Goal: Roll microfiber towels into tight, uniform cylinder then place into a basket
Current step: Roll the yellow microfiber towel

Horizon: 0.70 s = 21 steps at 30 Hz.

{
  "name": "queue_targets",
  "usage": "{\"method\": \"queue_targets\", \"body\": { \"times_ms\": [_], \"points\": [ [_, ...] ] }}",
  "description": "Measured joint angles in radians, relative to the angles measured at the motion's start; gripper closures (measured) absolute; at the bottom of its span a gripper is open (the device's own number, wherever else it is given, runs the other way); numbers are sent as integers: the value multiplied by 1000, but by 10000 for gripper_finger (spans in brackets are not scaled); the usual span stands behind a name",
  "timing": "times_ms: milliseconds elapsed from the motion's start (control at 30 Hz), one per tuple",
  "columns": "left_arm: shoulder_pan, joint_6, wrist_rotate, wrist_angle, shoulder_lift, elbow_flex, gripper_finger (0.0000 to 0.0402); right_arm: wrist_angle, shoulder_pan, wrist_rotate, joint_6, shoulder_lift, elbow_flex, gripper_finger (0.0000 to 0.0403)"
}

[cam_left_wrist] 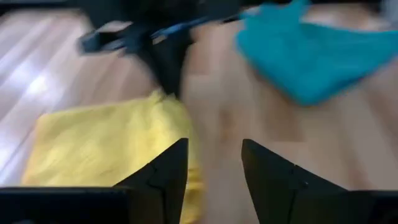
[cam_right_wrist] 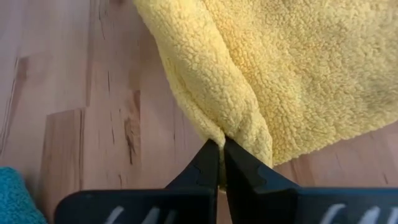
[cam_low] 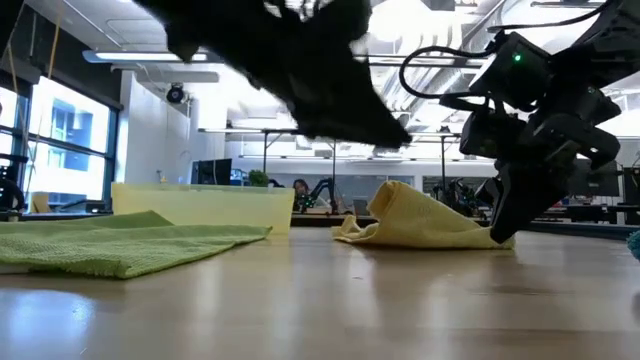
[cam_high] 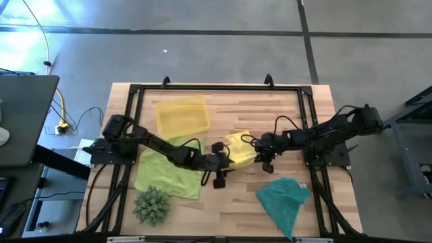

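Counting three towels (cam_high: pixel 239 148), one basket (cam_high: pixel 182 116)

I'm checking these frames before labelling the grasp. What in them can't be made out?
- Left gripper: low view shows only a dark blur overhead.
- Yellow towel: right wrist view crops it at the edges, so its fold state is unclear; the right gripper covers the pinched edge.
- Teal towel: barely enters the low view's right edge.
- Basket: its inside is hidden by its wall in the low view.
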Motion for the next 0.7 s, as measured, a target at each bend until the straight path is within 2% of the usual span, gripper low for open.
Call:
{"method": "queue_targets", "body": {
  "times_ms": [100, 433, 533, 700],
  "points": [
    [22, -48, -13, 10, 26, 0, 247, 6, -1, -10, 3, 0, 0, 402],
    [24, -155, 61, 36, 93, 1, 218, 8, -1, -10, 17, 0, 0, 403],
    [20, -201, 32, 36, 94, 0, 227, 9, -1, -10, 10, 0, 0, 403],
    [22, -275, 4, 46, 106, -4, 262, 18, 0, -9, 9, 0, 0, 403]
  ]
}}
